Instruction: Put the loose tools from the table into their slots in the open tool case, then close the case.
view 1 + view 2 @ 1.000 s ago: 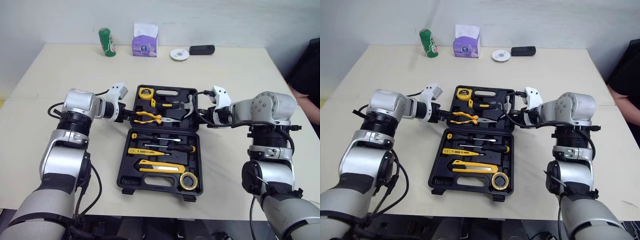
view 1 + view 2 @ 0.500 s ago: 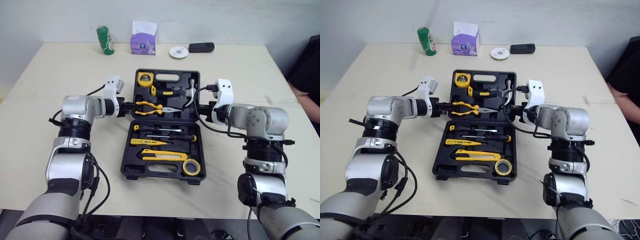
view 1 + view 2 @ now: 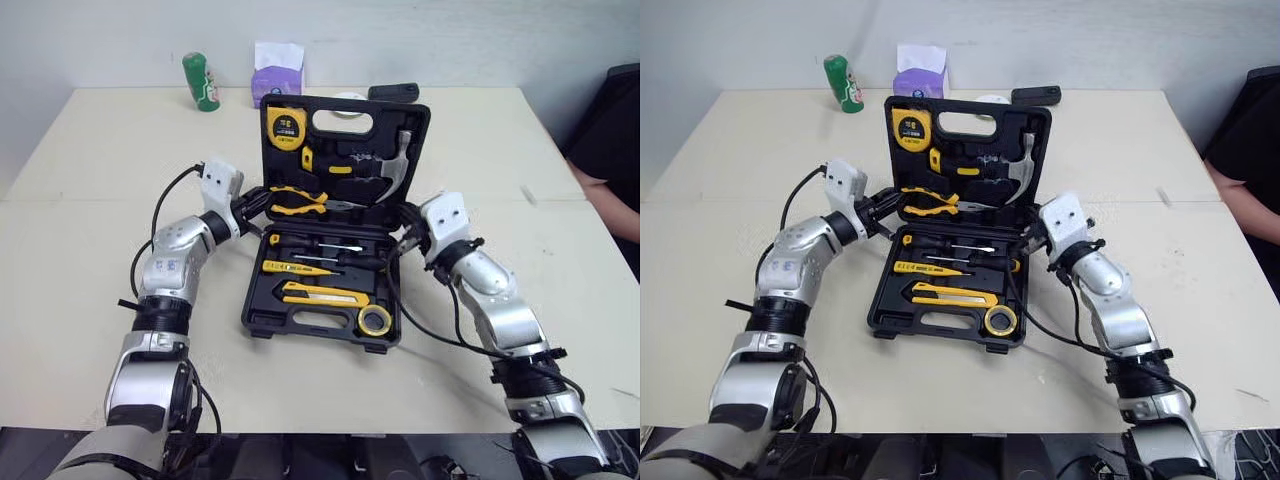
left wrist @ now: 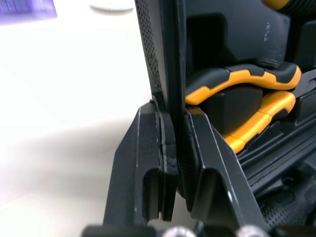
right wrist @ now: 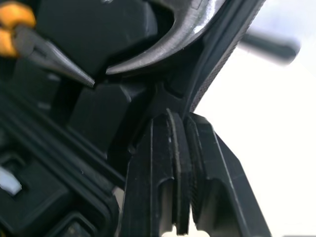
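The black tool case stands in the middle of the table, its base [image 3: 262, 312] flat and its lid [image 3: 415, 118] raised to nearly upright. My left gripper [image 3: 253, 203] is shut on the lid's left edge [image 4: 169, 74], its pads [image 4: 168, 148] pinching the rim beside the orange-handled pliers [image 4: 237, 94]. My right gripper [image 3: 408, 240] is shut on the lid's right edge [image 5: 217, 54], just below the hammer head [image 5: 163, 47]. The lid holds a yellow tape measure [image 3: 283, 124], the hammer [image 3: 398, 170] and the pliers [image 3: 300, 203]. In the base lie screwdrivers [image 3: 322, 263], a yellow knife [image 3: 322, 294] and a tape roll [image 3: 376, 320].
A green can [image 3: 200, 81], a purple tissue box [image 3: 276, 72] and a black device [image 3: 392, 92] stand along the table's far edge behind the lid. A person's arm [image 3: 598, 175] shows at the right edge. Bare tabletop lies on both sides of the case.
The lid has swung up from lying flat to nearly upright, with both grippers rising and moving in with its side edges. The camera view has also shifted.
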Controlling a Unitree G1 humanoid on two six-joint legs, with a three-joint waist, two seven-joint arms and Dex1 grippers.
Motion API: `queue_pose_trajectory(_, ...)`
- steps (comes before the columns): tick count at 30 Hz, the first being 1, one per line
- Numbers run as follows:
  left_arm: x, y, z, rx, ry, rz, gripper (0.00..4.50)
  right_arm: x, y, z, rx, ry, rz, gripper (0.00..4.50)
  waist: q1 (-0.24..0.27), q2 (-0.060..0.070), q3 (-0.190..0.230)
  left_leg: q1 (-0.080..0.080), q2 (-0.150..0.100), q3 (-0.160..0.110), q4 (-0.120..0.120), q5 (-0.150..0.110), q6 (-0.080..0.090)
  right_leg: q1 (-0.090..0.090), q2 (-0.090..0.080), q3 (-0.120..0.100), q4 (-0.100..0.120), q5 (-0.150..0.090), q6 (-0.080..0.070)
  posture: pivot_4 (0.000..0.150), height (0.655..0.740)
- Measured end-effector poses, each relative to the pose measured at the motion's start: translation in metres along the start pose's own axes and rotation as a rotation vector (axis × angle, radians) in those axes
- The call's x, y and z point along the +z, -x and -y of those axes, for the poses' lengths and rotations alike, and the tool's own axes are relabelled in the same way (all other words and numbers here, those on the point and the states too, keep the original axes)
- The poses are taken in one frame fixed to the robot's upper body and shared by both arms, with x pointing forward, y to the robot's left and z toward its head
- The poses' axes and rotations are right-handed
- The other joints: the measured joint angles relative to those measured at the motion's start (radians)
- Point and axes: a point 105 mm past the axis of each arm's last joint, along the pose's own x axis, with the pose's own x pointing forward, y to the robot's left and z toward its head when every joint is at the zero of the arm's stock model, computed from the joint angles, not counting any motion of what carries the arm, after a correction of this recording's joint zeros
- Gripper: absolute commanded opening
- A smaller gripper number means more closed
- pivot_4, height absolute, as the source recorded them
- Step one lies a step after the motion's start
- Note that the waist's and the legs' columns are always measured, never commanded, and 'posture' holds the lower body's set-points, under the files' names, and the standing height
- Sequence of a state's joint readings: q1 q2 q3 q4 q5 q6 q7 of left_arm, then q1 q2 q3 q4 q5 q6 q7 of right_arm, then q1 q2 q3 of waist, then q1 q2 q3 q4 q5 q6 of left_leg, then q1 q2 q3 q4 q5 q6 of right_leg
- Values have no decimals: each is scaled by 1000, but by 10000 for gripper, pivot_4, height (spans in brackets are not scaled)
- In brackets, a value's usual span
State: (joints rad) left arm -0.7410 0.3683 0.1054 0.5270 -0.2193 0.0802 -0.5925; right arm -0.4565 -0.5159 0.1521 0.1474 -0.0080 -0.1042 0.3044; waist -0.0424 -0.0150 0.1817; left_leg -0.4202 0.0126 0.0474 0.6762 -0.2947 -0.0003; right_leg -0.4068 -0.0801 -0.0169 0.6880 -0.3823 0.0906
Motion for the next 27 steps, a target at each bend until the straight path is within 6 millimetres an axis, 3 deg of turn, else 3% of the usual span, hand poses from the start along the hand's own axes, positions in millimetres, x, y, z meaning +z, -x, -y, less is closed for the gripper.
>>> queue_pose_trajectory(5,-5,19,0,2,-148,55,7,-1,11,-12,16,200,94,0,-10,0,0,4,2,0,2,0,0,4,1,1,1,0,0,1500,7400)
queue_pose_trajectory(8,-12,32,4,-5,-260,61,7,-6,21,-20,35,343,129,0,-12,-1,0,18,2,2,-8,0,1,17,1,1,-8,0,0,1500,7400)
queue_pose_trajectory(10,-17,42,8,-7,-346,63,7,-9,27,-25,31,430,158,0,-11,-1,-1,19,2,2,-10,0,0,18,1,2,-8,0,0,1500,7400)
queue_pose_trajectory(16,-28,53,14,8,-407,65,7,-16,38,-35,25,530,195,0,-9,-5,-3,29,2,3,-11,0,0,27,0,2,-12,0,0,1500,7400)
queue_pose_trajectory(19,-32,59,15,-5,-380,44,12826,-22,43,-37,54,524,173,11664,-9,-5,-3,36,3,2,-14,-2,0,36,1,1,-19,0,0,1500,7400)
queue_pose_trajectory(20,-38,68,7,1,-366,2,19466,-33,50,-30,64,532,119,18873,-8,-5,-3,36,3,2,-14,-2,0,36,1,1,-19,0,0,1500,7400)
queue_pose_trajectory(21,-44,81,-3,28,-350,-38,21711,-50,61,-22,66,536,39,21601,-7,-5,-3,35,3,2,-14,-2,0,36,1,1,-18,0,0,1500,7400)
queue_pose_trajectory(22,-50,97,-15,60,-324,-80,27343,-59,72,-14,56,533,-9,27142,-8,-4,-3,34,3,2,-15,-2,1,34,0,1,-17,0,0,1500,7400)
queue_pose_trajectory(23,-54,109,-21,75,-291,-113,31450,-59,75,-9,47,534,-16,31975,-11,-4,-3,34,3,2,-14,-2,1,34,0,2,-17,0,0,1500,7400)
queue_pose_trajectory(25,-54,114,-16,34,-246,-125,31610,-56,78,-3,38,534,-21,42126,-9,-4,-3,34,3,2,-13,-3,2,36,0,1,-21,0,0,1500,7400)
queue_pose_trajectory(27,-60,126,-10,-15,-186,-179,31610,-54,86,1,46,520,-32,44780,-7,-4,-3,36,3,1,-14,-3,2,38,0,0,-23,0,0,1500,7400)
